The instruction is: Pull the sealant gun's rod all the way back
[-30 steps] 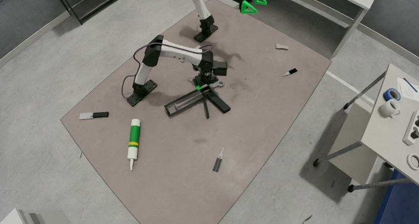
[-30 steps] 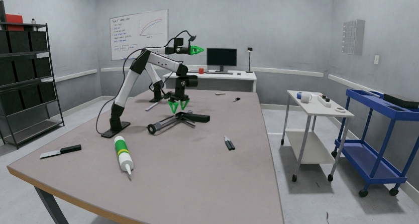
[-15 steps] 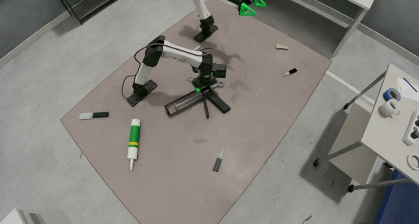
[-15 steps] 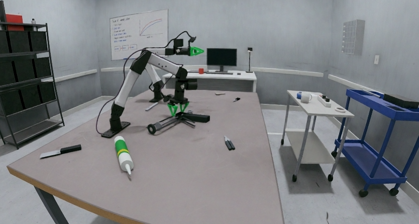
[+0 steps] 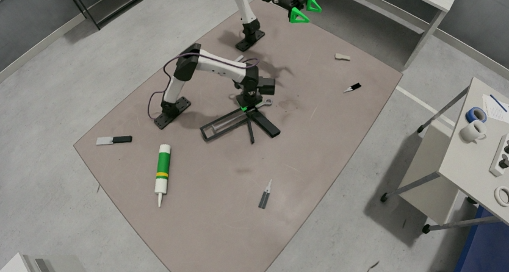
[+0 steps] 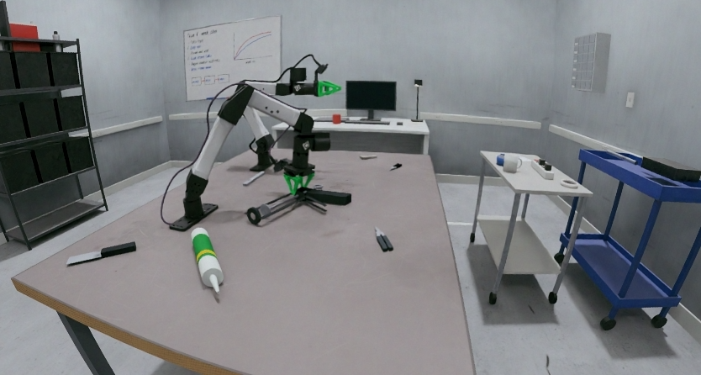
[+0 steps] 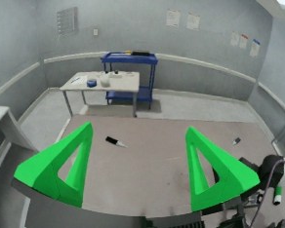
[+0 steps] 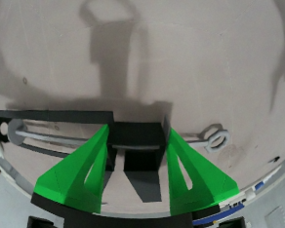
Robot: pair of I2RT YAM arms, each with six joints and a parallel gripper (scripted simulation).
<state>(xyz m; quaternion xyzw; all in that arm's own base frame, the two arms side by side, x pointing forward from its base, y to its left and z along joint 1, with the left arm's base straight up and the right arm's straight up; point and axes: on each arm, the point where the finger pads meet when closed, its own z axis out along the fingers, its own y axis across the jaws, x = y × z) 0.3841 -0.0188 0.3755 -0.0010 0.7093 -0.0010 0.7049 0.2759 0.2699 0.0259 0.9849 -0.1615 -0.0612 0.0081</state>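
Two arms [image 5: 224, 64] [image 6: 278, 108], w/ white tube-like links & black joints. Each has a flat black oblong base [image 5: 158, 122] [image 6: 209, 208] w/ small holes. A thin dark purplish cable [image 5: 164, 71] [image 6: 208, 122] loops outside the nearer arm. Black boxy motor housings near the wrist, w/ a small pale diamond mark. Claws [image 5: 304, 12] [image 6: 337, 88] [image 7: 140, 128]: bright green, triangular fingers w/ open centres.
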